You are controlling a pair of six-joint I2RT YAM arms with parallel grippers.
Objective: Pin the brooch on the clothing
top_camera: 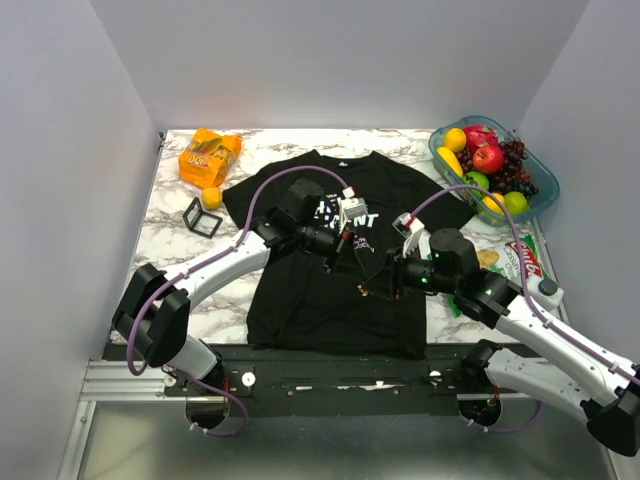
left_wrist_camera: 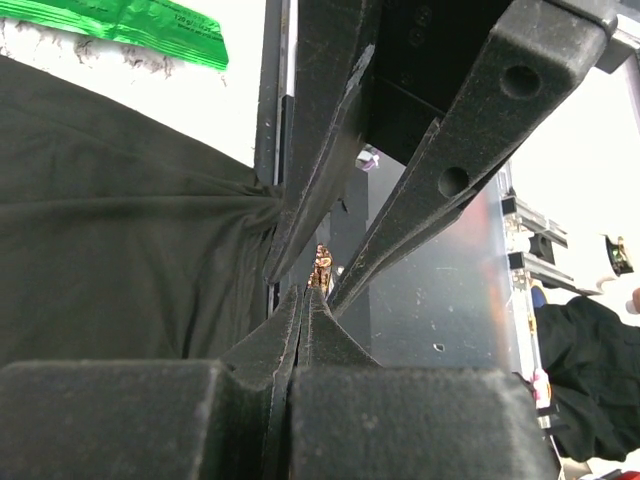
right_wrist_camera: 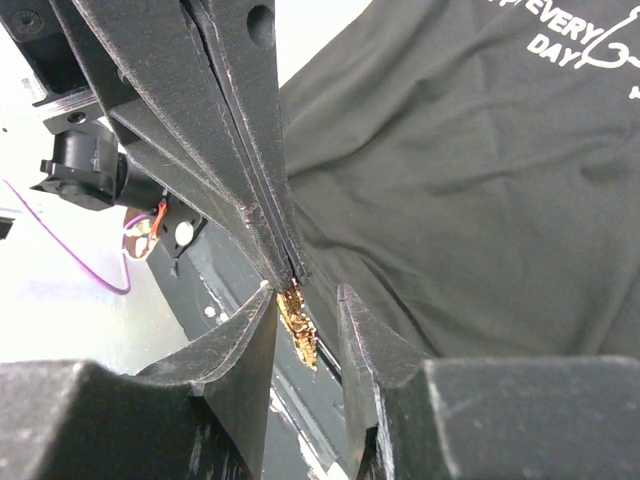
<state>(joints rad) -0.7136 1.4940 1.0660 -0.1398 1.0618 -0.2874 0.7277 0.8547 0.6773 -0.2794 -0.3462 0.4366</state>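
The black T-shirt point(top_camera: 300, 300) lies flat in the middle of the table, its white print partly hidden by the left arm. It also shows in the left wrist view point(left_wrist_camera: 120, 260) and the right wrist view point(right_wrist_camera: 470, 200). The tiny gold-brown brooch point(top_camera: 362, 291) is held above the shirt's lower right part. My left gripper point(top_camera: 357, 283) is shut on the brooch point(right_wrist_camera: 297, 322), which sticks out past its tips point(left_wrist_camera: 322, 268). My right gripper point(top_camera: 373, 287) is open, and its fingers point(right_wrist_camera: 245, 340) stand either side of the brooch without closing on it. My left gripper's own tips point(left_wrist_camera: 305, 295) are pressed together.
A glass basket of fruit point(top_camera: 545, 190) stands at the back right. An orange snack bag point(top_camera: 208, 155), a small orange ball point(top_camera: 211, 197) and a black wire-frame cube point(top_camera: 202, 217) lie at the back left. A green and red packet point(top_camera: 525, 262) lies right of the shirt.
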